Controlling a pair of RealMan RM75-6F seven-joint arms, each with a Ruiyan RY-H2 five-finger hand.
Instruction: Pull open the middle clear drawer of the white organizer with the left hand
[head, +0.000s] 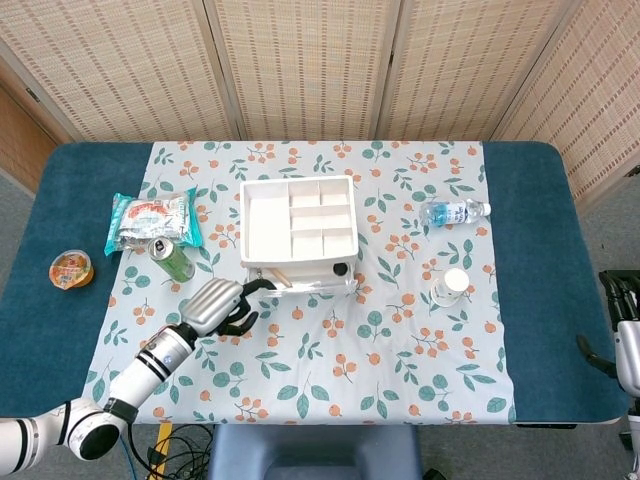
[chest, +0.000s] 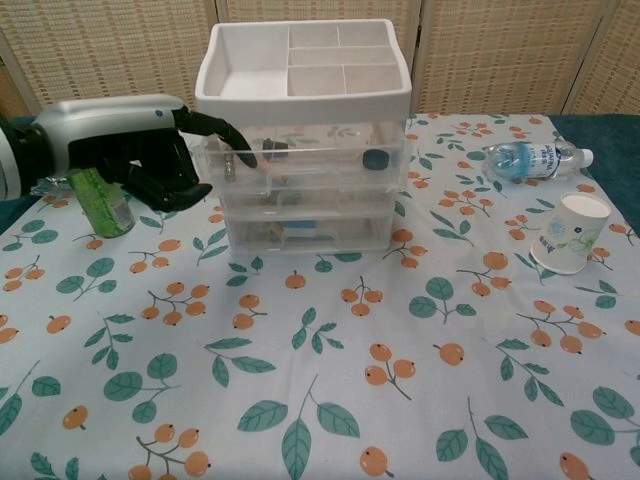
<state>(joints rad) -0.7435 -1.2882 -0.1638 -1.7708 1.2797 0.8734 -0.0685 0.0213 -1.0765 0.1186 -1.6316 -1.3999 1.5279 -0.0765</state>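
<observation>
The white organizer (head: 298, 220) stands mid-table, a compartment tray on top (chest: 305, 60) and three clear drawers below. The top clear drawer (chest: 320, 160) juts forward of the tray (head: 310, 283), with small dark items inside. My left hand (chest: 140, 150) is at the organizer's front left corner. One finger hooks down over that top drawer's front rim; the others are curled in. The middle clear drawer (chest: 310, 200) sits flush below it, untouched. The left hand (head: 218, 305) also shows in the head view. Part of my right hand (head: 622, 330) shows off the table's right edge, its fingers unclear.
A green can (chest: 100, 200) stands just behind my left hand, with a snack bag (head: 152, 220) and a jelly cup (head: 72, 268) further left. A water bottle (chest: 530, 158) lies right of the organizer, and a paper cup (chest: 570, 232) stands nearer the front.
</observation>
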